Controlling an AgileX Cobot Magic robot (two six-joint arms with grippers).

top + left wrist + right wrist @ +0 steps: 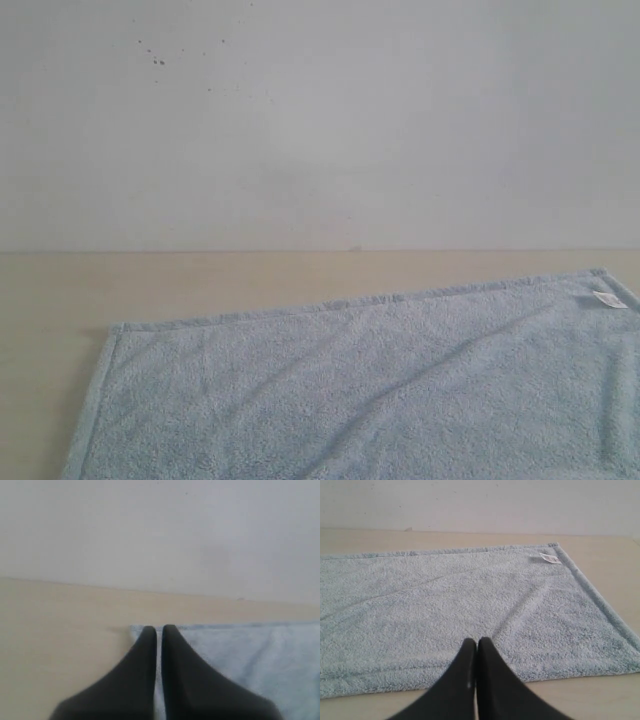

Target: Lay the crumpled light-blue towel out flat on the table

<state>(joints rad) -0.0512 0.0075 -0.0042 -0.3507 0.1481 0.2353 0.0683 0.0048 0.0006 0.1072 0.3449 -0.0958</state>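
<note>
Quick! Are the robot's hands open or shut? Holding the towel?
Left gripper: shut, gripping nothing visible.
Right gripper: shut, empty; towel lies spread out.

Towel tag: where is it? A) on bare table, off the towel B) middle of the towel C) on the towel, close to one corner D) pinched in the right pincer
C: the small white tag lies on the towel just inside its edge at the corner seen upper right in the exterior view, well away from the right pincer.
</note>
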